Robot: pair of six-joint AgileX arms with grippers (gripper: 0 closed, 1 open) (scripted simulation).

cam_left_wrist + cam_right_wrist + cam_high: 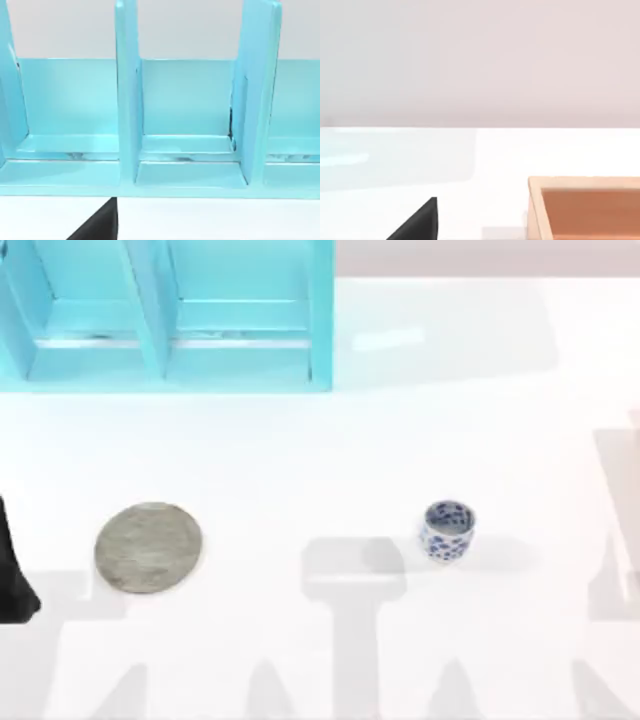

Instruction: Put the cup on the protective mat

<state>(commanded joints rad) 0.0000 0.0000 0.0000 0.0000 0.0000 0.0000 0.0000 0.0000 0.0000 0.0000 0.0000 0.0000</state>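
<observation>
The cup (447, 530) is standing upright on the desk (320, 640), well apart to the right of the protective mat (148, 547). Transfer not yet begun; next comes reaching for the cup. End effector states: cannot tell.

Top view: camera above the worktop (330, 450), looking down and slightly toward the far edge; it takes in the blue rack (165, 315) at far left, the mat (148, 547) at left and the cup (447, 530) right of centre.

Left wrist view: low, near-level, close to the blue rack (190, 125), facing its compartments; the rack is shared with the top view.

Right wrist view: low, near-level over the worktop (470, 160), facing a plain wall, with an orange tray (585, 205) close by.
</observation>
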